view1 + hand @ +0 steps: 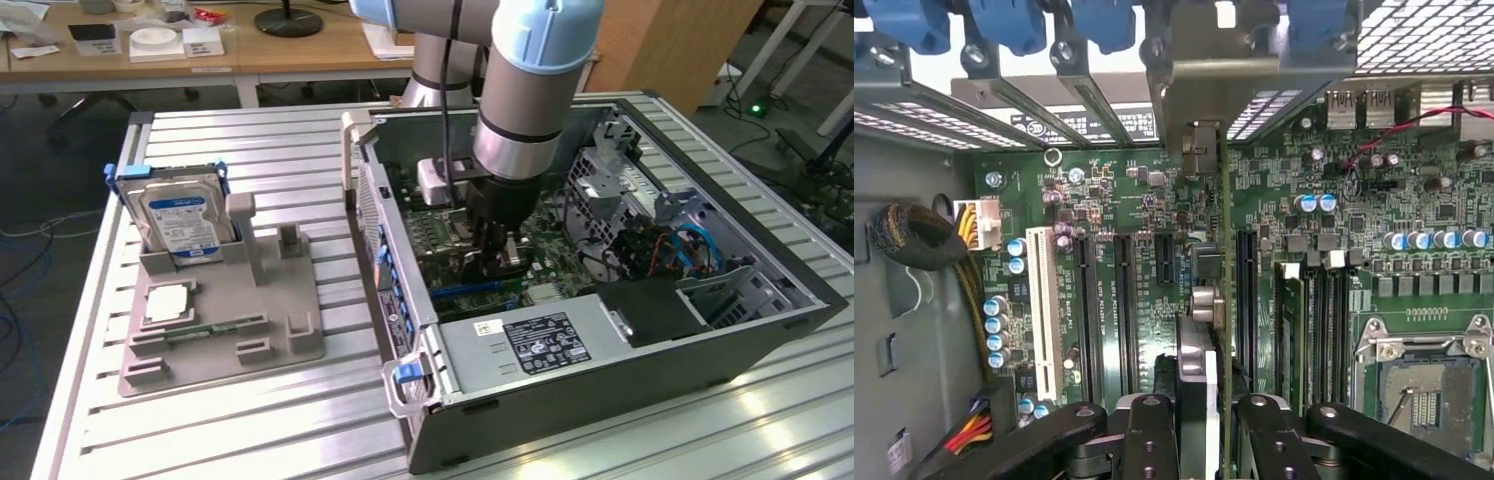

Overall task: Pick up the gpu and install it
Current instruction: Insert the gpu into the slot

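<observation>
Gripping the gpu (1206, 300) edge-on at frame centre, the gripper (1199, 425) pinches its thin top edge; stiff, light, likely fragile.

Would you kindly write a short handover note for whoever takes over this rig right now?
Gripper: shut on the gpu, held edge-on, inside the open case.
Gpu: above the motherboard, its bracket up by the rear slot openings; whether it is seated in a slot cannot be told.
Tray at the exterior view's left holds the hard drive and the memory stick.
Done: gpu picked up and brought into the case.
Left: seating it and letting go.
</observation>
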Motion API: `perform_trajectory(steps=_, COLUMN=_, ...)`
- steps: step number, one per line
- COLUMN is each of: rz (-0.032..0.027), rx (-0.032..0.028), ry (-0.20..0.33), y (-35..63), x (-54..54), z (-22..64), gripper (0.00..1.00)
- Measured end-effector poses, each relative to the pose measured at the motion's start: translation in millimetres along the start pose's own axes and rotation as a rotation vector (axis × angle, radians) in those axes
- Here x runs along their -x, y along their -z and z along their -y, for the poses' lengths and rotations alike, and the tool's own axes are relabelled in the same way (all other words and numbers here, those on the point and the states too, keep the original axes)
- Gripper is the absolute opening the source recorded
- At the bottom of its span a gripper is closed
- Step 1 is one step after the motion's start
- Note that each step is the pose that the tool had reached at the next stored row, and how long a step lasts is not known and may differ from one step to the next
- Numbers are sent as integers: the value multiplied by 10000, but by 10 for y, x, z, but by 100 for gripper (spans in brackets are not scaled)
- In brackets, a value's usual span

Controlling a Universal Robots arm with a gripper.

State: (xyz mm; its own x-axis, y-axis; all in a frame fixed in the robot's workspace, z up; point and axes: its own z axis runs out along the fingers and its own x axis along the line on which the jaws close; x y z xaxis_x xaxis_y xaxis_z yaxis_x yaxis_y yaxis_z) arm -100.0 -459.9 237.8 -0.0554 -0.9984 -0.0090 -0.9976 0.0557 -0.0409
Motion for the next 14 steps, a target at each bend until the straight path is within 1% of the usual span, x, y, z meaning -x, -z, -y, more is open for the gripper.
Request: perform_trajectory(steps=14, rz=1, rx=0, ry=1, y=-42, x=-3, z=-48, gripper=28)
